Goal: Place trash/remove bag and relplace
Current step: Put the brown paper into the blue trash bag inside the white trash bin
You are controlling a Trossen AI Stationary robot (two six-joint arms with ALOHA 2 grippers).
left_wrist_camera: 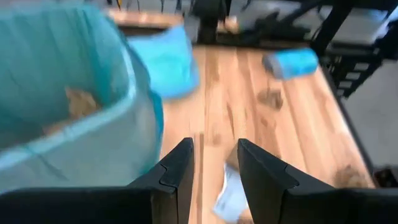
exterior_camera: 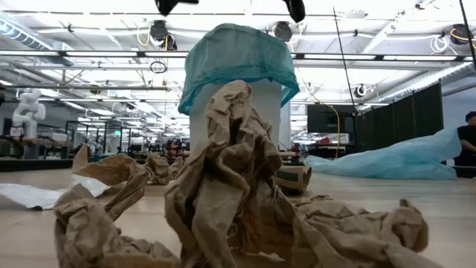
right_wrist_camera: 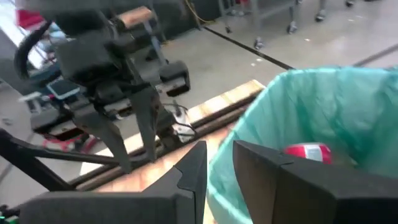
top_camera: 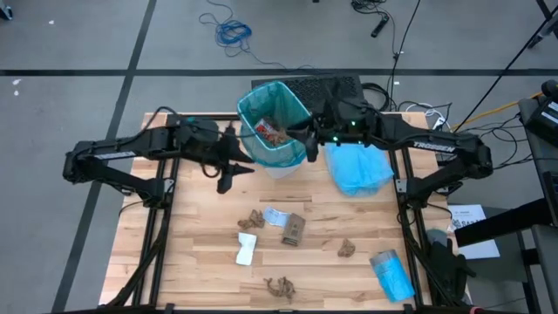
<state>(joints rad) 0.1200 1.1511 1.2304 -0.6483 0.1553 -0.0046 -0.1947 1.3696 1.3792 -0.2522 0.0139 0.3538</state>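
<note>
At the table's far middle we find the white bin (top_camera: 277,157) lined with a teal bag (top_camera: 272,113), holding a red-and-white can (right_wrist_camera: 308,151) and brown wads. The right gripper (top_camera: 311,139) hovers at its rim, fingers slightly parted, empty. The left gripper (top_camera: 228,173) moves beside it, fingers apart, empty. Paper wads (top_camera: 280,285) and a white packet (top_camera: 246,249) lie on the near table.

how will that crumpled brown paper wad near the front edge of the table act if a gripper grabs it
The crumpled brown paper wad would probably feel very light and squash between the fingers, since it is loose folds with air inside. It likely won't roll, as its lumpy shape lies flat on the table. A shallow pinch may catch only one flap and let it unfold.
</note>
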